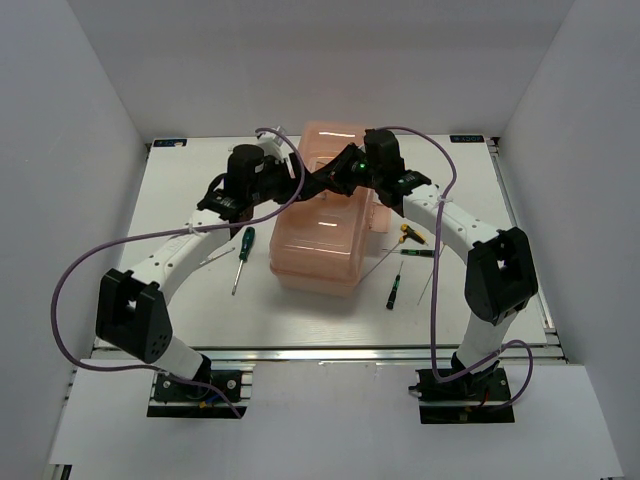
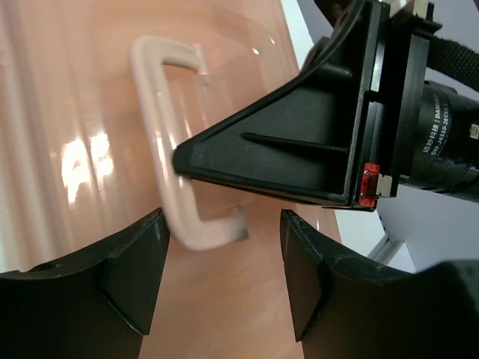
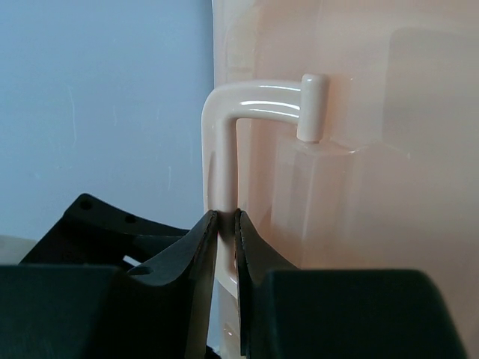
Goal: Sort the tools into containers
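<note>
The salmon-pink toolbox [image 1: 318, 235] is sitting in the middle of the bench [image 1: 170, 195], and as far as you can see its lid is lying shut. None of the tools is showing inside it; the translucent plastic is hiding whatever the compartments are holding.

On top of the toolbox, the pale lid handle [image 2: 148, 90] is standing up from the lid. Your right gripper [image 3: 227, 228] is reaching in from the right of the toolbox and pinching the handle's long bar. Its two fingers are squeezed almost together, with only the bar between them.

Your left gripper [image 2: 224, 277] is coming over the toolbox from the left. Its fingers are spread wide and gripping nothing. One corner of the handle is lying just off the tip of one finger [image 2: 138, 262]. You cannot tell from these views whether the fingers are touching the lid.

The tools are lying on the bench around the toolbox:
- **To its left:** a dark green screwdriver [image 1: 246, 241] is lying just beside the wall, with its shaft pointing toward the near edge.
- **To its right:** a yellow-black T-shaped screwdriver [image 1: 409, 234] is lying near the wall. A slim black-green screwdriver [image 1: 417, 252] is lying just beside it on the nearer side.
- **Off the near right corner:** a second slim black-green screwdriver [image 1: 394, 290] is lying close to the first.
</note>
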{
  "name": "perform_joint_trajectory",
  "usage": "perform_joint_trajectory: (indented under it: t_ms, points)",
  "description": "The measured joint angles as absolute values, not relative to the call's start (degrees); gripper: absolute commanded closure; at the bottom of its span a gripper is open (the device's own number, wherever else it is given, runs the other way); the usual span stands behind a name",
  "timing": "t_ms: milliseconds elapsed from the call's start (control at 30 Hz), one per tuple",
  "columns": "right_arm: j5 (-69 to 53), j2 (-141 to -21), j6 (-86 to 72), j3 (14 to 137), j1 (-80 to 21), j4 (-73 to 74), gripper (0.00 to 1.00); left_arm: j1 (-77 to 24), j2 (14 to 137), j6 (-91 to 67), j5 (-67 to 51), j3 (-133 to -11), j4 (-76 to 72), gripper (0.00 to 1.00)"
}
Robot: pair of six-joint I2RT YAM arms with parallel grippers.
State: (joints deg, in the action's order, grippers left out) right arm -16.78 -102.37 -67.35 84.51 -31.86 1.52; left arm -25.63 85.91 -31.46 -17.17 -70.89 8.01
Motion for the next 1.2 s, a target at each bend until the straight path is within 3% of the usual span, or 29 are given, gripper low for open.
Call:
perform_joint_trajectory:
  t_ms: [167, 300, 500, 733, 933, 1100, 1200]
  points:
    - [-17.4, -102.4, -67.4, 84.5, -31.5, 1.6, 0.80, -25.5, 88.9, -32.2, -19.8, -72.7, 7.4, 0.45]
    - [-18.0, -102.4, -67.4, 84.5, -31.2, 1.6, 0.73, -25.0, 90.0, -32.7, -20.1, -73.0, 7.6, 0.60]
    - [-18.3, -101.2, -65.9, 83.2, -31.1, -0.6, 0.56, -25.0, 90.7, -34.5, -20.3, -72.9, 7.0, 0.71]
    - [-16.2, -95.1, -56.1, 80.6, -28.9, -1.6, 0.54, -25.0, 92.6, -38.7, -22.6, -73.8, 4.1, 0.83]
    - [-13.5, -86.2, -42.2, 78.8, -18.3, -1.2, 0.48, -25.1, 96.1, -40.4, -22.9, -77.6, 4.9, 0.97]
    - [-15.6, -83.4, -31.9, 75.1, -6.3, 1.6, 0.46, -25.2, 96.0, -41.2, -20.8, -78.6, 6.1, 1.00]
    - [-18.6, -84.2, -25.9, 70.6, -1.8, 5.0, 0.35, -24.4, 95.4, -44.4, -21.7, -76.6, 3.4, 1.00]
